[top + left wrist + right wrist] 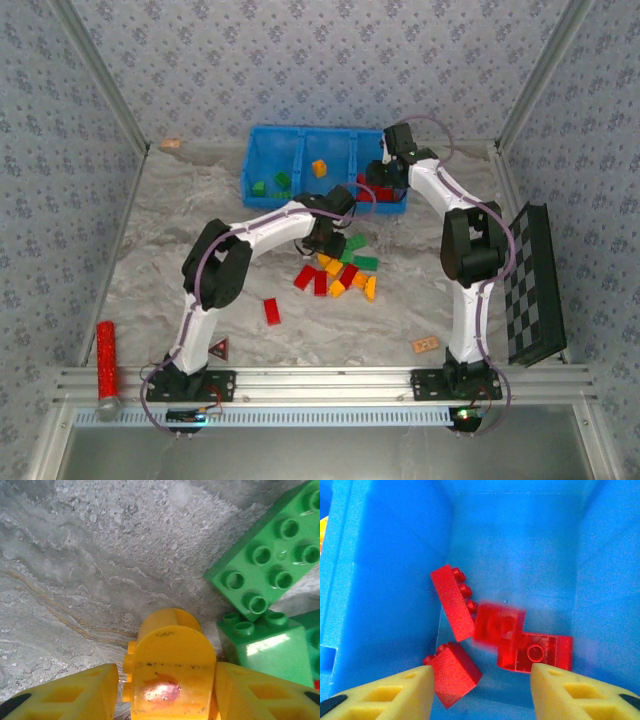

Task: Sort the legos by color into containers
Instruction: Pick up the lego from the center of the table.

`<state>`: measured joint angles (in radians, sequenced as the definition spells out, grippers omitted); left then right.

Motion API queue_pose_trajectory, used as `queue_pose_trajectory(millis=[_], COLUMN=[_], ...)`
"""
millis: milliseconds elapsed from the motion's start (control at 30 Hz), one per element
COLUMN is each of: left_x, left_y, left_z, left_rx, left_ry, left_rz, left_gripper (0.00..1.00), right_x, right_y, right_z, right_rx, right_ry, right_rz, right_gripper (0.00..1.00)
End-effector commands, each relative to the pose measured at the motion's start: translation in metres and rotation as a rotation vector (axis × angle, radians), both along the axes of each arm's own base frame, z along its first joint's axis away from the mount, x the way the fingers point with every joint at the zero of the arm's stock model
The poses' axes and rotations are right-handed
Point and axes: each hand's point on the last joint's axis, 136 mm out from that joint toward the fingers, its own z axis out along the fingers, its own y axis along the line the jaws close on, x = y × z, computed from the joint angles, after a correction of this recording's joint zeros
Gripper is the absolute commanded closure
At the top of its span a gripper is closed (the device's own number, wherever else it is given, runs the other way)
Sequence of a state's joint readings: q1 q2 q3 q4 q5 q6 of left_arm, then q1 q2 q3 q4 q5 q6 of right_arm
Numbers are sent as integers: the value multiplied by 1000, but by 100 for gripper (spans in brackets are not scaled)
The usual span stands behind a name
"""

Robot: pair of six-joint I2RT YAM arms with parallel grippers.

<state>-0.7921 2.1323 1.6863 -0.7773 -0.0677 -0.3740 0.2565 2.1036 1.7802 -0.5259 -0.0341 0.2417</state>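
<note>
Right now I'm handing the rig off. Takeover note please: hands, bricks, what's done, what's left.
Left hand: open around a yellow brick at the table pile, with two green bricks beside it.
Right hand: open over the right compartment, with four red bricks inside, one of them blurred.
Done: greens in the left compartment, one orange brick in the middle compartment, reds in the right one.
Left: the mixed pile in front of the bin, plus a lone red brick nearer the bases.
</note>
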Motion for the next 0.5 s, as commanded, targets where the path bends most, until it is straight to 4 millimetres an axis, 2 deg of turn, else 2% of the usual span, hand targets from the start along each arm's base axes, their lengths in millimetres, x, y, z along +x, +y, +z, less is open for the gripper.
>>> queue_pose_trajectory(millis=[0,133,233,333,467], left_x=[-5,-7,-9,-9,-4], left_y=[6,9,12,16,20], left_z=[-13,-21,-26,-29,-24], left_rx=[49,51,47,36,7], left_ry=[31,55,69,87,89], left_rz=[-18,-11,2,19,40], left_gripper=[47,47,48,56,68], right_x=[6,3,-9,-34,-85], right_y=[3,3,1,-4,-14], right_z=[19,28,41,51,53], right_rx=[21,29,28,31,39], right_ry=[-38,-46,-52,-47,-14], right_rz=[22,27,32,31,1], right_gripper=[43,43,43,43,42])
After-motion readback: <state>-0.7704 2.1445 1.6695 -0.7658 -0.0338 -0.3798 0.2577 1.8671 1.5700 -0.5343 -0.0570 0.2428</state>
